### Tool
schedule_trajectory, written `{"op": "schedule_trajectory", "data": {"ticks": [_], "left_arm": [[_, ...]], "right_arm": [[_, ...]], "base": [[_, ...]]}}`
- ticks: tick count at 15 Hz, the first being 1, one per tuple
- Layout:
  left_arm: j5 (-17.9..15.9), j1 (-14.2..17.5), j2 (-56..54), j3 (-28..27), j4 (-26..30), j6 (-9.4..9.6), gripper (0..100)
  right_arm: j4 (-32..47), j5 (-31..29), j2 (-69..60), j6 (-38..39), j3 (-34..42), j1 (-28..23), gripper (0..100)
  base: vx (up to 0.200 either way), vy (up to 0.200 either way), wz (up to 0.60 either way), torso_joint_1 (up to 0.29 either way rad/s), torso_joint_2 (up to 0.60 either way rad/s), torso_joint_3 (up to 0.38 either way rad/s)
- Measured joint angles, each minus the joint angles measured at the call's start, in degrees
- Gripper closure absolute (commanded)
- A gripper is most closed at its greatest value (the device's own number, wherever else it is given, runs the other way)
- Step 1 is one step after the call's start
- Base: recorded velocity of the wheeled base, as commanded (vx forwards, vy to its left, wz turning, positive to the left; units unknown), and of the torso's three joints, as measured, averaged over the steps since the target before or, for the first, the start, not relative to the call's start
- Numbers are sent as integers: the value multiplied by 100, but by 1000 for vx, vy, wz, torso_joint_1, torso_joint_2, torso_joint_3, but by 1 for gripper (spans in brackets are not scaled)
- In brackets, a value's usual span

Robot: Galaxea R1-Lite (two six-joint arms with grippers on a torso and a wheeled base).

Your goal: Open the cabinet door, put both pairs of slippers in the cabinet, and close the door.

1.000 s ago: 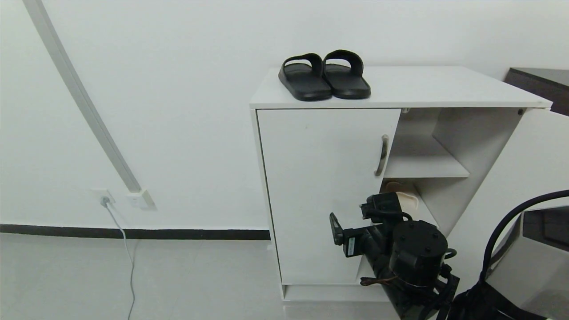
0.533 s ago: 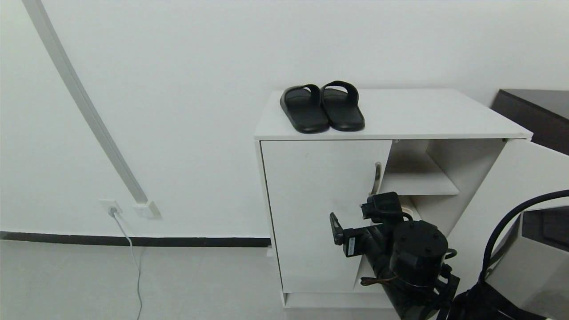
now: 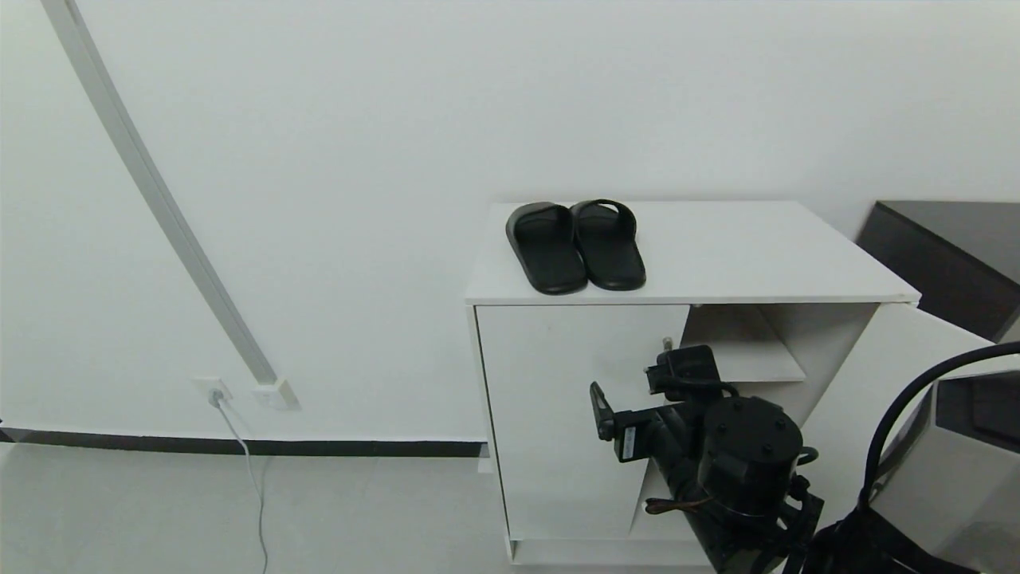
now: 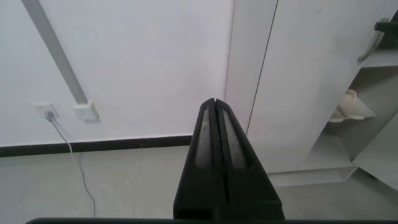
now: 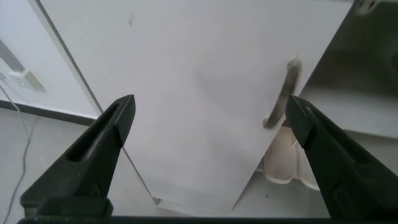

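**Camera raised: cabinet sits lower in the frame, black pair not yet stowed**

Against the earlier pictures the whole head view is shifted, so the cabinet [image 3: 717, 255] is seen lower in the frame. This is taken as a move of the camera, not of the furniture.

The black slippers [image 3: 575, 245] are set side by side, touching, on the cabinet top just right of the frame's centre. The right door [image 3: 892, 391] is swung open at the right of the frame, so the shelves can be reached. The left door [image 3: 570, 414] is shut, with its handle [image 5: 281, 93] at the inner edge. A light pair of slippers [image 5: 283, 158] is already lodged on a lower shelf inside.

The right gripper [image 5: 211, 143] is held before the left door, fingers wide apart with nothing between them; it is judged free to take the black pair. The left gripper [image 4: 215, 124] is kept empty, fingers pressed together, and is pointed at the wall just left of the cabinet.

One pair is judged placed. The black pair and the closing of the door are left to be done.
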Motion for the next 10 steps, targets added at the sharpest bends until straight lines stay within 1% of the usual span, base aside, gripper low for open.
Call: {"op": "schedule_trajectory", "data": {"ticks": [7, 8, 10], "left_arm": [[0, 2, 0, 0, 0, -5, 100], [0, 0, 0, 0, -2, -5, 100], [0, 2, 0, -1, -2, -6, 100]], "right_arm": [[-49, 6, -35, 7, 2, -1, 0], [-116, 9, -39, 5, 2, -17, 0], [-235, 145, -39, -12, 9, -39, 0]], "base": [[0, 0, 0, 256, -578, -328], [0, 0, 0, 178, -427, -217], [0, 0, 0, 58, -110, -63]]}}
